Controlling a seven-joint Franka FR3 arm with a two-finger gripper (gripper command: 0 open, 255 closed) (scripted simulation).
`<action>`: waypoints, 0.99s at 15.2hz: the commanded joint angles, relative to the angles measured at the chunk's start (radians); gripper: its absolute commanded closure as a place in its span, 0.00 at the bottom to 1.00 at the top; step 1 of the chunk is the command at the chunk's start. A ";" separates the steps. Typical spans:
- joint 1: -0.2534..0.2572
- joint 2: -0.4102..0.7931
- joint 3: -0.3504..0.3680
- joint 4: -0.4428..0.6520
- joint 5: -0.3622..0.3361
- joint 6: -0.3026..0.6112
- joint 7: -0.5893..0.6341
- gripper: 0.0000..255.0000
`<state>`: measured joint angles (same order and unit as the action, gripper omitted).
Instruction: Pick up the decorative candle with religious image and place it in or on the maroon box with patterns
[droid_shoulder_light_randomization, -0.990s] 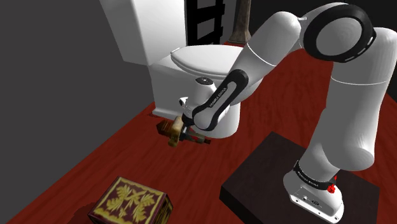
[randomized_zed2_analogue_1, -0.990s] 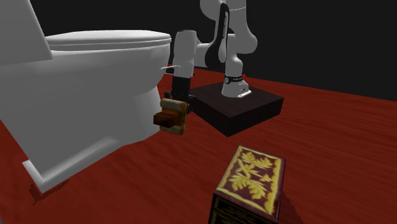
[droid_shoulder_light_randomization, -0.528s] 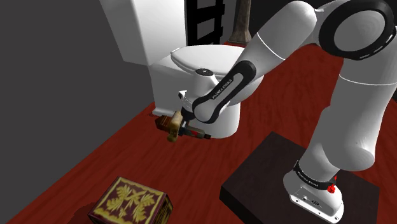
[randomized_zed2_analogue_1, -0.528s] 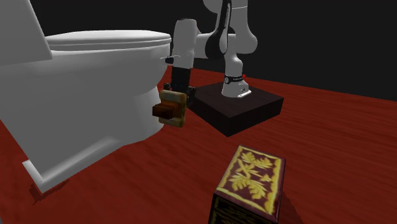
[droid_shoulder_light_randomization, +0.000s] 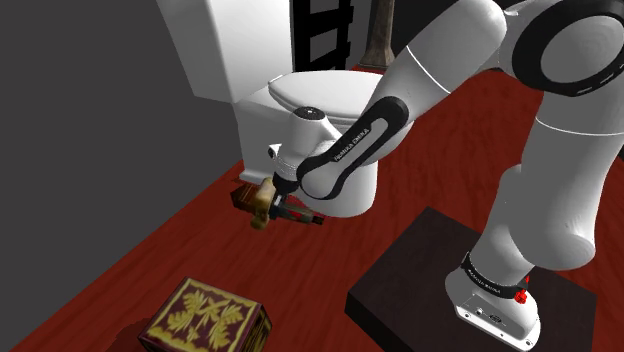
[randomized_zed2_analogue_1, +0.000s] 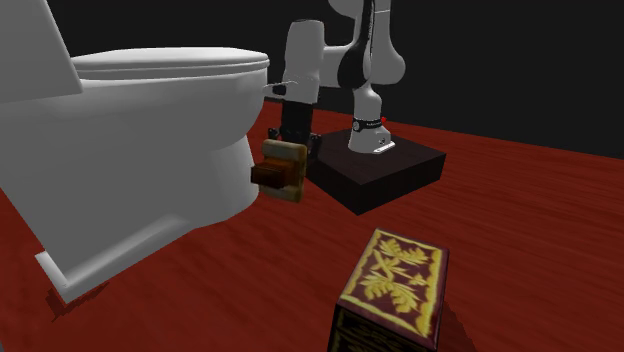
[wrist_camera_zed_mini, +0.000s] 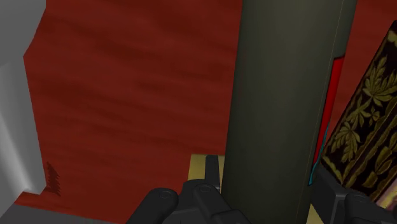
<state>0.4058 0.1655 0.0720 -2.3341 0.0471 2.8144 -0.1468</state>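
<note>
Jaws clasp candle (randomized_zed2_analogue_1: 278, 171) beside toilet (randomized_zed2_analogue_1: 130, 150); patterned box (randomized_zed2_analogue_1: 393, 285) lies well apart.

Brown, gold, white and red
Brown and tan candle (randomized_zed2_analogue_1: 278, 172); dark red box (randomized_zed2_analogue_1: 395, 278) with gold leaves; white toilet (randomized_zed2_analogue_1: 130, 130); streaky red floor (randomized_zed2_analogue_1: 520, 230).

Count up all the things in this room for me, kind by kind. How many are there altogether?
Toilet, white: 1
Candle, brown and tan: 1
Box, maroon with gold leaf patterns: 1
Robot arm, white: 1
Stand, dark: 1
Rack, black: 1
Post, brown: 1
Total: 7
</note>
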 joint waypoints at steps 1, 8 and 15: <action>0.049 0.017 -0.002 0.021 -0.050 -0.001 0.094 1.00; 0.205 0.097 -0.014 0.142 -0.178 -0.046 0.348 1.00; 0.347 0.209 -0.024 0.320 -0.257 -0.124 0.540 1.00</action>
<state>0.7253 0.3498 0.0520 -2.0403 -0.1925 2.6926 0.3527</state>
